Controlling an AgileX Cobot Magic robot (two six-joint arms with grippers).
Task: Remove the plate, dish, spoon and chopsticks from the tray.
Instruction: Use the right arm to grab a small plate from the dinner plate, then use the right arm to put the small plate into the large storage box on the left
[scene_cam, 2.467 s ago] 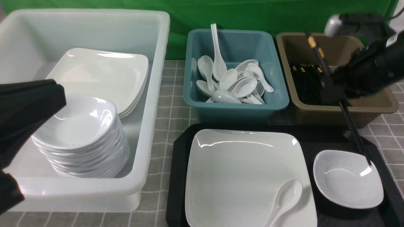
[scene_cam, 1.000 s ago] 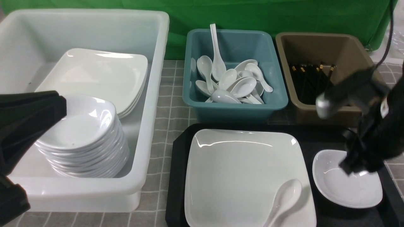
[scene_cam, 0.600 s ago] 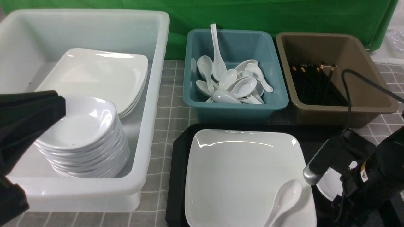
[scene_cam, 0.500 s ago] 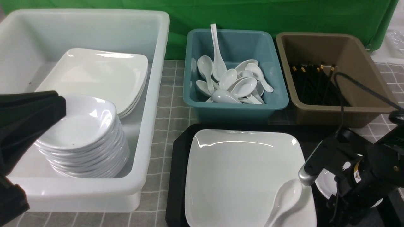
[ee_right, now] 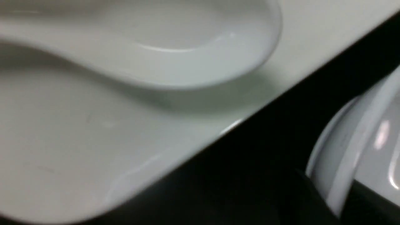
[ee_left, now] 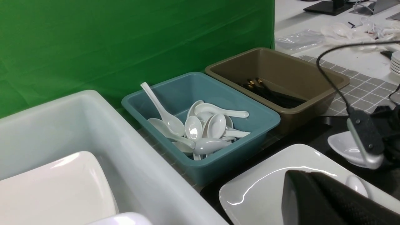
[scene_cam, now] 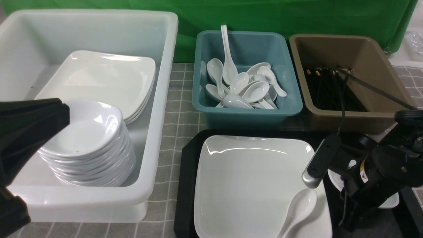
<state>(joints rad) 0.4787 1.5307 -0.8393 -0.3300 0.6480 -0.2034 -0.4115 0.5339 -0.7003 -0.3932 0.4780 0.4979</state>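
The white plate (scene_cam: 251,185) fills the left of the black tray (scene_cam: 186,185), and the white spoon (scene_cam: 299,208) rests in its near right corner. To its right sits the small white dish (scene_cam: 390,201), mostly covered by my right arm. My right gripper (scene_cam: 352,201) is down at the dish's near left rim. In the right wrist view the dish (ee_right: 368,147) has its rim between the dark fingers (ee_right: 368,203). Black chopsticks (scene_cam: 330,86) lie in the brown tub (scene_cam: 390,112). My left gripper (ee_left: 297,176) hangs shut and empty above the large white tub.
A large white tub (scene_cam: 158,99) on the left holds stacked plates and a pile of dishes (scene_cam: 86,145). A teal tub (scene_cam: 248,112) behind the tray holds several spoons. The right arm's cable (scene_cam: 343,96) arcs over the brown tub.
My right arm left the brown tub, where the chopsticks now lie, came down onto the tray and is closing on the dish's rim. The left arm has stayed put.
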